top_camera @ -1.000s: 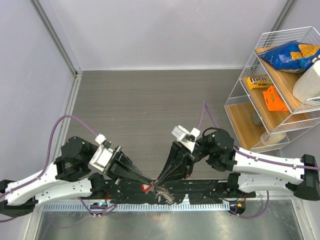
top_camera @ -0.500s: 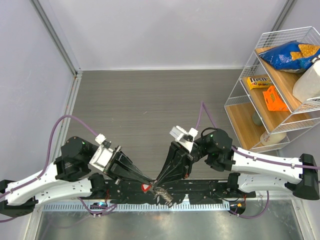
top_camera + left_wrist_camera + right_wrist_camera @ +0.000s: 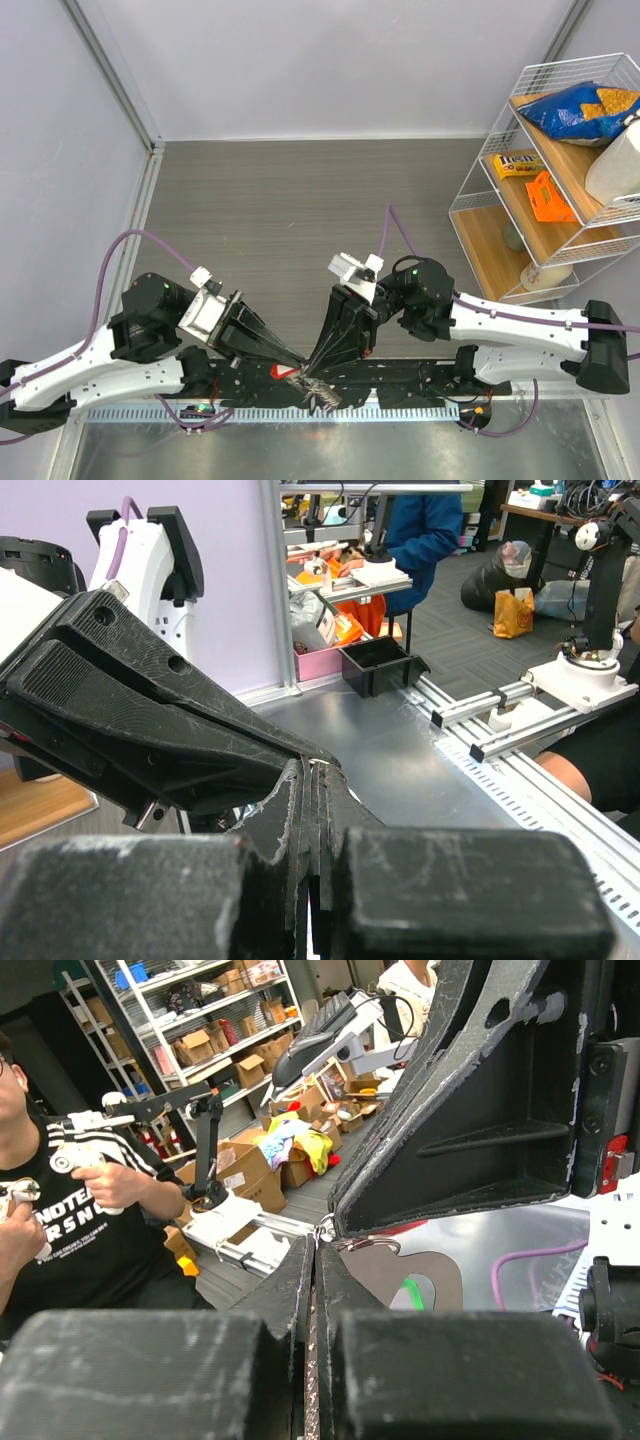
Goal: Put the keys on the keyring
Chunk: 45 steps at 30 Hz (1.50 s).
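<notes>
Both grippers meet tip to tip over the black rail at the near table edge. My left gripper (image 3: 298,366) (image 3: 315,767) is shut, and a red key (image 3: 281,372) (image 3: 405,1227) pokes out beside its tips, apparently pinched there. My right gripper (image 3: 313,372) (image 3: 315,1245) is shut on the keyring: its beaded strip runs between the fingers and hangs below them (image 3: 325,397). The keyring's thin wire loop (image 3: 368,1245) shows right at the left fingertip. In the left wrist view the right gripper's black fingers (image 3: 150,720) hide the key and the ring.
A white wire rack (image 3: 470,215) stands at the right with a blue snack bag (image 3: 575,110) and orange packets (image 3: 548,197). A black rail (image 3: 420,375) and a metal sheet (image 3: 400,450) run along the near edge. Purple cables (image 3: 120,255) loop off both arms.
My right arm has swung its wrist to the left, steepening its fingers over the meeting point. The red key and hanging chain shifted slightly left. The left arm has stayed put.
</notes>
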Each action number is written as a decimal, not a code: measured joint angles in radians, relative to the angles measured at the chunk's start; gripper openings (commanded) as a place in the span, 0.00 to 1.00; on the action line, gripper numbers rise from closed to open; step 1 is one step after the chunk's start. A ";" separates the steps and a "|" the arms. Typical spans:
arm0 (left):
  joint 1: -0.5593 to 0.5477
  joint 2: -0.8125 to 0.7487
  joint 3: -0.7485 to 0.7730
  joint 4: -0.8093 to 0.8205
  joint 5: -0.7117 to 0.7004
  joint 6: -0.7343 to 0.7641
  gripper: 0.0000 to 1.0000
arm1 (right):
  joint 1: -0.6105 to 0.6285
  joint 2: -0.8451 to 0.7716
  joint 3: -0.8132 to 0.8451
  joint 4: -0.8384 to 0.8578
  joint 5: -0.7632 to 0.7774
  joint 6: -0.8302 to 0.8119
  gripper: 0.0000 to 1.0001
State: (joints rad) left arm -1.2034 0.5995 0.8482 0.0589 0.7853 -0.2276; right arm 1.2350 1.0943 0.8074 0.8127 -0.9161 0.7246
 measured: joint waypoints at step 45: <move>-0.016 0.189 0.143 -0.039 -0.129 -0.058 0.33 | -0.002 0.026 -0.146 0.480 0.068 0.320 0.06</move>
State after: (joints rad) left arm -1.2194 0.7887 0.9913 0.0200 0.6567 -0.2859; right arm 1.2331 1.1198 0.6613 1.2930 -0.8486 1.0451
